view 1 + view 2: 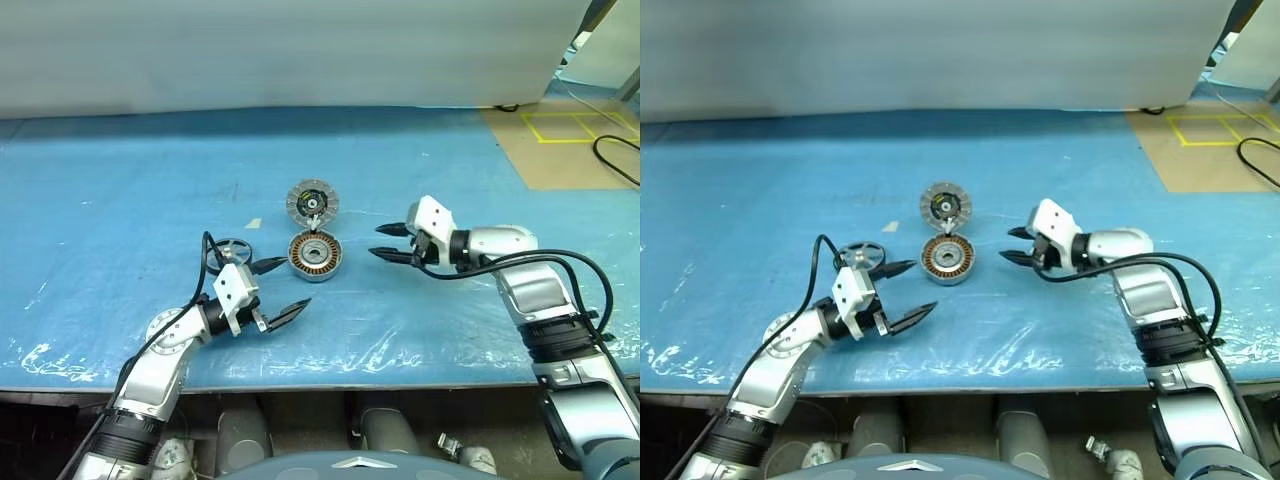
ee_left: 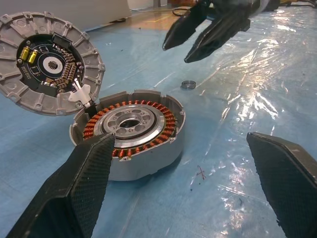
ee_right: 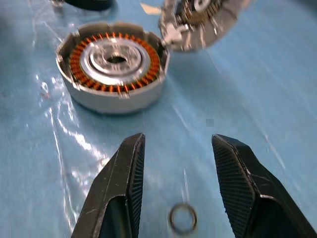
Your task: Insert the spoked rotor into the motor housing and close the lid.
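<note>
Left eye view: motor housing (image 1: pixel 316 256) mid-desk, lid (image 1: pixel 312 202) swung open behind. Spoked rotor (image 1: pixel 228 251) beside left hand (image 1: pixel 279 291), wide, empty. Right hand (image 1: pixel 391 243) half-open, empty. Rotor pickup pending; next, right reaches small metal ring.

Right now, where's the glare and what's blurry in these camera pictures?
Left wrist view: bright glare on the plastic sheet right of the motor housing, which is sharp; the left claw's fingers are soft. Right wrist view: the lid is blurred, with streaks of shine on the sheet beside the housing. Left eye view: even light, faint shine along the sheet's near edge.
</note>
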You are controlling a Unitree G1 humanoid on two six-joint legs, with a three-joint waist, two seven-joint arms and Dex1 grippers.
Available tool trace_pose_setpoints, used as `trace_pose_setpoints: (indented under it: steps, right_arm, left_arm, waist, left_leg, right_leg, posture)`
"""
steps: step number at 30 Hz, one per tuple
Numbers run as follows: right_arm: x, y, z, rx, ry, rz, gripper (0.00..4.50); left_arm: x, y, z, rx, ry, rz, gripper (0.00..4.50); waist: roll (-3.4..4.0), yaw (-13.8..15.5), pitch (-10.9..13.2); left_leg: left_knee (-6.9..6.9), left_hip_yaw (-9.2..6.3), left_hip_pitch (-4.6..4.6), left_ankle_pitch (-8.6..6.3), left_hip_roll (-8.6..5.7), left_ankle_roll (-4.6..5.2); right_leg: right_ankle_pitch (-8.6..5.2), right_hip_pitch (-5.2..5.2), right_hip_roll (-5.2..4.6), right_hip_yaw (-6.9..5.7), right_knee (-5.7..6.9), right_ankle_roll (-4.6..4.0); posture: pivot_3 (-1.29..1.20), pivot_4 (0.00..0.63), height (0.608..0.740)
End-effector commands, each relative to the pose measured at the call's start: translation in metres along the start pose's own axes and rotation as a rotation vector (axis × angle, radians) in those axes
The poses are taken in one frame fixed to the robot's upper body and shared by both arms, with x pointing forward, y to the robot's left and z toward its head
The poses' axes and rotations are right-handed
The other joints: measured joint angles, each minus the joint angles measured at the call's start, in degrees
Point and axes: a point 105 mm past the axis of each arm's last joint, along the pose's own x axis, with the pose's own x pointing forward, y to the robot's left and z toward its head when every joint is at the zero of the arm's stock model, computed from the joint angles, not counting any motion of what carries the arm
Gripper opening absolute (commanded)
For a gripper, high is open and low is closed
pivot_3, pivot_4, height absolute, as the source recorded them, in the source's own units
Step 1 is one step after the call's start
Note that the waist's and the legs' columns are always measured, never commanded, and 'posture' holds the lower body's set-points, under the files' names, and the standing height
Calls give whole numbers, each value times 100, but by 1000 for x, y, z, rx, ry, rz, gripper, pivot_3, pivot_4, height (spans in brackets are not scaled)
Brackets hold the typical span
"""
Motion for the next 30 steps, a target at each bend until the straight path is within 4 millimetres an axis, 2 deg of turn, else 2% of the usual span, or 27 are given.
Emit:
trace_pose_setpoints:
  steps: [1,3,13,30]
  right_arm:
    - [-8,-10,-7,29,8,-74,2219]
    - [-8,-11,-15,49,37,-92,2219]
    - [3,-11,-32,127,78,-105,2219]
    - [2,1,-45,150,126,-64,2219]
  left_arm:
    - [2,-1,7,23,-33,-14,4500]
    - [1,-1,6,20,-32,-13,4500]
    - [-1,-5,4,11,-24,-7,4500]
    - [-2,-4,4,13,-12,-13,4500]
  waist:
    - [0,-17,0]
    - [0,-21,0]
    - [1,-12,0]
    - [1,-7,0]
  left_leg:
    - [0,0,0,0,0,0]
    - [0,0,1,-1,-1,2]
    - [-1,0,-3,-3,-2,4]
    - [-3,0,-2,-6,-2,11]
  right_leg:
    - [0,0,0,0,0,0]
    - [0,0,0,1,0,0]
    - [-1,0,-1,0,-7,1]
    - [-2,2,-2,-1,-12,3]
  posture:
    - [0,150,740]
    - [0,150,740]
    - [0,150,740]
    - [0,150,740]
